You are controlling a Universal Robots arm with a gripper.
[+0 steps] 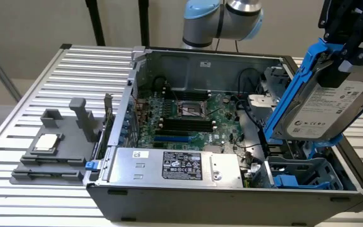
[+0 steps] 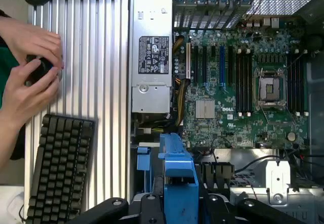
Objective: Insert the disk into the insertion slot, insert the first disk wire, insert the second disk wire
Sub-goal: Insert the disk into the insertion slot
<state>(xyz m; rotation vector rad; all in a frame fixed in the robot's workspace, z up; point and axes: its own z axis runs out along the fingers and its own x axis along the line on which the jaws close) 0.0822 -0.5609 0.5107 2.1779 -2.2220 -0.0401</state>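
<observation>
Scene: open computer case (image 1: 232, 201) lying on its side on a slatted metal bench (image 1: 74, 66), motherboard (image 1: 185, 118) facing up.
Gripper: the gripper (image 1: 339, 56) is clamped on the upper end of the blue carrier frame and holds the disk off the case.
Disk: the disk (image 1: 330, 109) hangs tilted, white label outward, at the exterior view's right. Its lower end is close over the mouth of the insertion slot, and whether the two touch cannot be told.
Slot: the insertion slot (image 1: 301, 172), a grey-blue cage with blue tabs, sits in the case corner near the silver power-supply box (image 1: 175, 165) and looks empty.
Wires: dark cables (image 1: 252, 142) run along the case floor just beside the cage; which ones serve the disk cannot be told.
Bystander: a person's hands (image 2: 30, 67) rest on the bench beside a black keyboard (image 2: 58, 168), well apart from the case.
Risk, jamming: the tilt probably means the carrier's edge could catch the cage rim or a blue tab instead of running down the rails.
Risk, cables: loose wires beside the cage could get pinched under the carrier.
Risk, grip: with only the top end held, a snag might twist the disk in the grasp.
</observation>
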